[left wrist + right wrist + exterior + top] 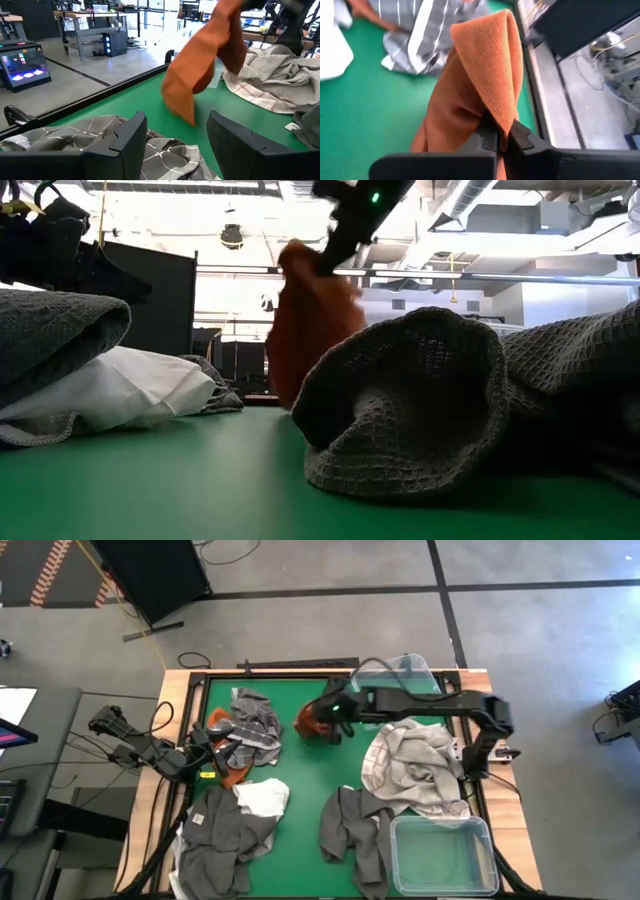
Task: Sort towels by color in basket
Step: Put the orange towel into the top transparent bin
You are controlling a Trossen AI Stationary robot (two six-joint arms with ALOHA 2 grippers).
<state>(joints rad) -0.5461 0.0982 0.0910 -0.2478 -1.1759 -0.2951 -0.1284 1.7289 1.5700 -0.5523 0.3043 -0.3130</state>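
Note:
My right gripper reaches over the table's middle toward the far side and is shut on a rust orange towel, which hangs as a long drape in the low view. My left gripper is open and waits at the left side, above the grey plaid towel, touching nothing. A white towel with reddish grid lines lies heaped on the right. A white towel and two dark grey towels lie at the near side. A second orange cloth peeks out near the left arm. My right gripper pinches the orange towel between its two fingers at a folded ridge of the cloth, coming from above. Several layers are gathered in the hold. The towel hangs slack below the fingers; I cannot tell whether its lower tip touches the table.
A clear plastic bin stands at the near right corner, and another at the far right edge. Bare green table lies in the middle between the heaps. A black rim runs along the table's far edge.

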